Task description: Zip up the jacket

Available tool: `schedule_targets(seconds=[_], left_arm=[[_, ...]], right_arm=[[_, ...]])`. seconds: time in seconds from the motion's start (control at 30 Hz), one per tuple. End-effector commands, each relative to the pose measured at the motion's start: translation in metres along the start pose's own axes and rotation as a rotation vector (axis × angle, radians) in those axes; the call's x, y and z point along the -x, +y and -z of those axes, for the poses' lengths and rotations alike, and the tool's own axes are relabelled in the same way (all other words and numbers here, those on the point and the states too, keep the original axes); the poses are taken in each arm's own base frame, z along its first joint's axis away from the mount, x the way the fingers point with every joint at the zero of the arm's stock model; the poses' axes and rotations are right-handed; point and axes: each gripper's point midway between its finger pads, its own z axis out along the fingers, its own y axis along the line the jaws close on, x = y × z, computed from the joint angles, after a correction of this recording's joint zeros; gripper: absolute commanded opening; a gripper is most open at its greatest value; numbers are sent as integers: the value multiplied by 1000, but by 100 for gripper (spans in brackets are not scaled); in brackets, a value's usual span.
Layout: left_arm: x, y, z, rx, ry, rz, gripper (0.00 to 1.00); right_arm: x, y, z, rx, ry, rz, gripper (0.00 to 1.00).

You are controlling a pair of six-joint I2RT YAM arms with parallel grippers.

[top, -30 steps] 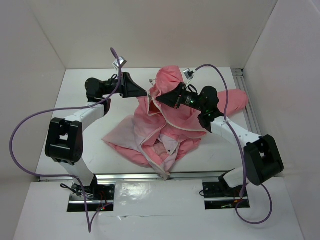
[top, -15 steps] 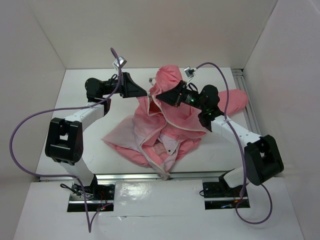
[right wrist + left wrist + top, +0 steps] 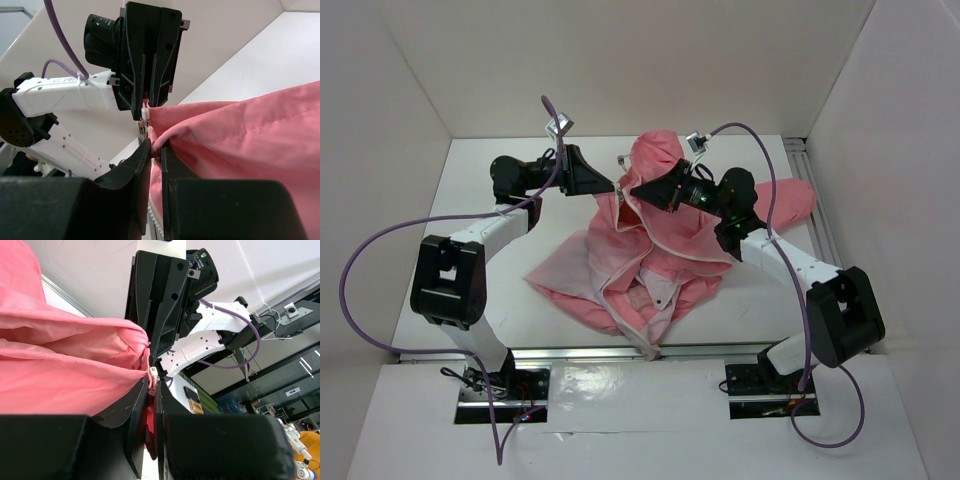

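Observation:
The salmon-pink jacket (image 3: 670, 240) lies crumpled in the middle of the white table, its front open and the pale lining (image 3: 582, 270) spread to the left. My left gripper (image 3: 614, 186) is shut on a pinch of the jacket's edge near the zipper end (image 3: 153, 372), lifted off the table. My right gripper (image 3: 636, 196) faces it a few centimetres away, shut on a fold of the jacket (image 3: 240, 145). The white zipper end (image 3: 145, 114) hangs between the two grippers. The zipper teeth (image 3: 156, 220) run down below my right fingers.
The white table (image 3: 510, 290) is walled in by white panels. A metal rail (image 3: 817, 215) runs along the right edge and another (image 3: 620, 352) along the near edge. A jacket sleeve (image 3: 795, 200) stretches to the right rail. Purple cables loop over both arms.
My right gripper has crept slightly up and left with its fold of jacket. The left gripper has not visibly moved.

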Motion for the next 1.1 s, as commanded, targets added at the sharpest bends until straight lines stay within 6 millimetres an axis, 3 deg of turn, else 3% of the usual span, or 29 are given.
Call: schedule_targets(seconds=[0.0,1.07], left_arm=[[3,-17,1,-54,4,-199,0],[6,-21,1,-62,-6,-216,0]], right_arm=[[15,17,-6,53,-31,62,0],[2,13,-1,39,6,51,0]])
